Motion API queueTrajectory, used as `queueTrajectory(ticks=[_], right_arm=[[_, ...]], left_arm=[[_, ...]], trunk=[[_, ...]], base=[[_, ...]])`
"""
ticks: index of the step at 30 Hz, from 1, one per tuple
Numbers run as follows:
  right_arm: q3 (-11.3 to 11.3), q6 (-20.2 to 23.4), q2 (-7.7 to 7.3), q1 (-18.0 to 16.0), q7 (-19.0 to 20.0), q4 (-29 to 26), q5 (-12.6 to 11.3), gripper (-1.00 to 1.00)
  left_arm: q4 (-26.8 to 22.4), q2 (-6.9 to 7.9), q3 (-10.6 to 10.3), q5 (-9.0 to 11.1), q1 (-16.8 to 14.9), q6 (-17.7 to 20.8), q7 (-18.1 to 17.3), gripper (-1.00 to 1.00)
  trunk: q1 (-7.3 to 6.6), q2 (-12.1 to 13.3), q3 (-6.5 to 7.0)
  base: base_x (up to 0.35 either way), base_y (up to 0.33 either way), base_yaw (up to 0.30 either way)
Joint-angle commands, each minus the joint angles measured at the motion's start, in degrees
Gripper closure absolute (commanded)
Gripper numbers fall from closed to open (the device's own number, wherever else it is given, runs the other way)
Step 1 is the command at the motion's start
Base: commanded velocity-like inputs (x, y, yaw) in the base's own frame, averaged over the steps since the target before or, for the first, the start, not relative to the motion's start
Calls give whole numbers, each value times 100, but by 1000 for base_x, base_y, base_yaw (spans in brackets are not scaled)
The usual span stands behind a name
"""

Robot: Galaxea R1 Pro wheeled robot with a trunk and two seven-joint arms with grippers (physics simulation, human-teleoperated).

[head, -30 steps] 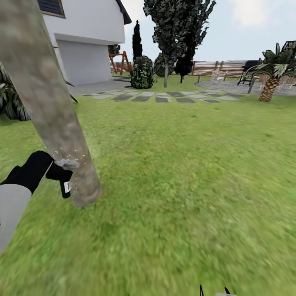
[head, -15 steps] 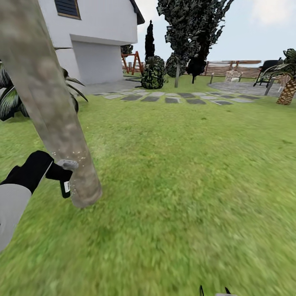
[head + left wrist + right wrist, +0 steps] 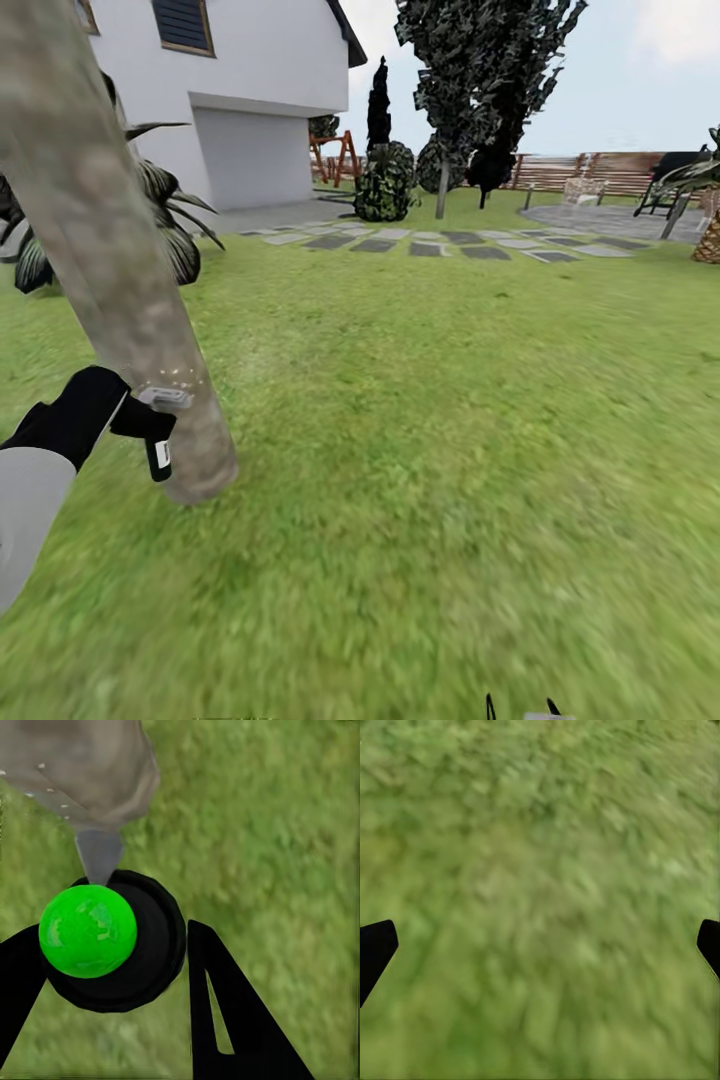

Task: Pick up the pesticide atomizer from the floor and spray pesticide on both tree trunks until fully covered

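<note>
My left gripper [image 3: 148,424] is shut on the pesticide atomizer [image 3: 158,452], a small black bottle with a grey trigger head and white label. Its nozzle touches or nearly touches the low part of the leaning tree trunk [image 3: 110,250], just above the grass. Fine pale pesticide specks [image 3: 178,378] dot the bark around the nozzle. In the left wrist view the atomizer [image 3: 142,945], carrying a green spot, sits between my black fingers [image 3: 225,1020], nozzle toward the trunk [image 3: 75,765]. The second tree [image 3: 485,70] stands far back. My right gripper [image 3: 540,949] hangs open over grass.
A white house [image 3: 250,110] stands at the back left, with a spiky plant [image 3: 165,230] behind the near trunk. Grey stepping stones [image 3: 440,245] cross the lawn toward dark bushes [image 3: 383,185]. A wooden fence [image 3: 600,172] runs along the far right. Open lawn [image 3: 450,450] spreads to my right.
The whole picture has slid to the right, so the camera has turned left. My left gripper still holds the atomizer at the trunk's base; the trunk's foot sits at about the same height in view.
</note>
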Motion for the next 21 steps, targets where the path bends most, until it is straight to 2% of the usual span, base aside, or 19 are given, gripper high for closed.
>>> queueTrajectory(ticks=[1, 5, 9, 12, 15, 19, 20, 21], right_arm=[[0, 0, 0, 0, 0, 0, 0, -100], [0, 0, 6, 0, 0, 0, 0, -100], [1, 0, 9, 0, 0, 0, 0, -100], [0, 0, 9, 0, 0, 0, 0, -100], [0, 0, 9, 0, 0, 0, 0, -100], [0, 0, 9, 0, 0, 0, 0, -100], [0, 0, 9, 0, 0, 0, 0, -100], [0, 0, 9, 0, 0, 0, 0, -100]], left_arm=[[0, 3, -1, 0, 0, 0, 0, 100], [73, 19, -7, 0, 18, -2, 0, 100], [92, 10, -1, 6, 329, -16, 0, 100], [96, -14, 2, 12, 538, -38, 0, 100], [97, -18, 2, 17, 606, -51, 30, 100], [97, -20, 12, 67, 786, -69, 431, 100], [97, -16, 52, 142, 820, -74, 539, 100], [97, -7, 189, 241, 876, -80, 605, 100]], trunk=[[0, 0, 5], [0, 0, 10], [0, 0, 10], [0, 0, 10], [0, 0, 10], [0, 0, 10], [0, 0, 10], [0, 0, 10]], base=[[0, -273, 243], [0, -273, 268], [49, -267, 245], [180, -205, 40], [265, -153, 5], [280, -134, 1], [256, -105, 0], [244, -92, 0]])
